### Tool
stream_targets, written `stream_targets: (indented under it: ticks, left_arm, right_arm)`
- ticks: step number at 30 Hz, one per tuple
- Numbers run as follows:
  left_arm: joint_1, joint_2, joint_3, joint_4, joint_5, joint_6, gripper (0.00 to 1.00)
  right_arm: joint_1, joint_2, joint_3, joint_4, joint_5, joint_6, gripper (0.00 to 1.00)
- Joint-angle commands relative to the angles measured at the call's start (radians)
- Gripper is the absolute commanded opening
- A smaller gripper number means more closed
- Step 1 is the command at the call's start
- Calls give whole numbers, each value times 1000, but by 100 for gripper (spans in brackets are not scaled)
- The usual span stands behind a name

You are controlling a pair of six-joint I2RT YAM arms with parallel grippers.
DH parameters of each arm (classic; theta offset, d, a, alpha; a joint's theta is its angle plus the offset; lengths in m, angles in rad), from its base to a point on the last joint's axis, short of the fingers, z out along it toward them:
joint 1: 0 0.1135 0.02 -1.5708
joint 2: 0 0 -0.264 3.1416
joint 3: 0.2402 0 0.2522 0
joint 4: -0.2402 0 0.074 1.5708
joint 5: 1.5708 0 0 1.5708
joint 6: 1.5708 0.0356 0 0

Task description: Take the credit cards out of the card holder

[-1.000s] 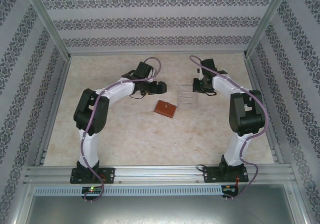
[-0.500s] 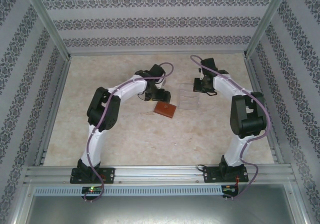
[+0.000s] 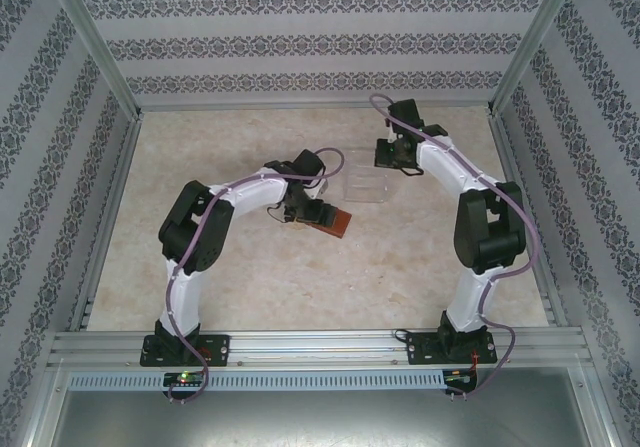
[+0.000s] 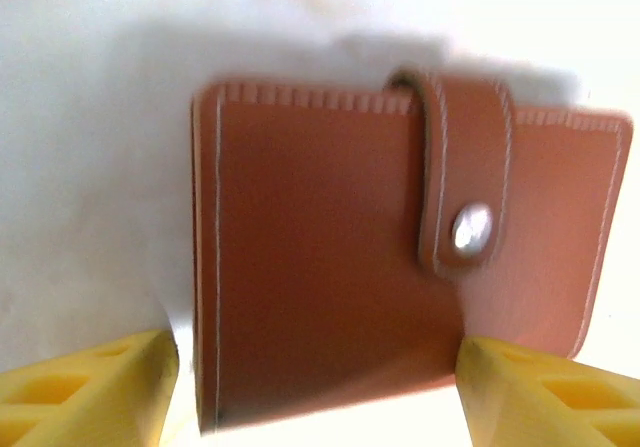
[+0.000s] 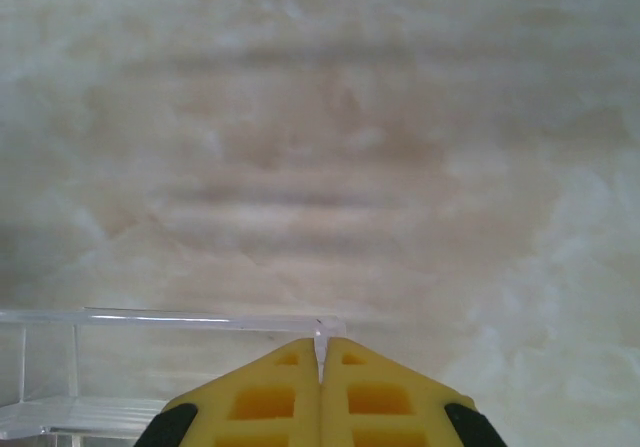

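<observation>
Card holder [image 4: 330,257] blurred, lwr-rt corner behind right pincer

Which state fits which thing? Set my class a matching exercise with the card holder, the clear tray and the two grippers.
Things
1. card holder
2. clear tray
3. left gripper
4. right gripper

States
A. jaws pressed shut
B. see-through plastic
C. jaws apart, one at each side of the holder
D. brown leather, snapped shut

Pairs: 1-D, 2-B, 3-C, 4-A
</observation>
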Motion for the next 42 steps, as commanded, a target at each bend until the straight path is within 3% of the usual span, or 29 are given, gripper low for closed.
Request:
stream_targets:
  ticks: [1, 8, 14, 21, 32, 42]
  left_arm:
    - [-31, -36, -120, -40, 71, -62, 72]
    - [-50, -141, -282, 80, 164, -137, 69]
    - [-31, -285, -366, 80, 43, -209, 71]
    - [92, -377, -401, 48, -17, -236, 72]
    - [250, -365, -353, 37, 8, -175, 73]
    - [306, -325, -270, 4, 17, -132, 73]
  right_arm:
    - [46, 56, 85, -31, 16, 37, 0]
    - [125, 190, 277, -79, 44, 69, 0]
    - [167, 320, 461, -147, 109, 86, 0]
    - [190, 420, 589, -222, 131, 73, 0]
    - [235, 359, 445, -203, 105, 95, 0]
    - [282, 200, 200, -126, 90, 180, 0]
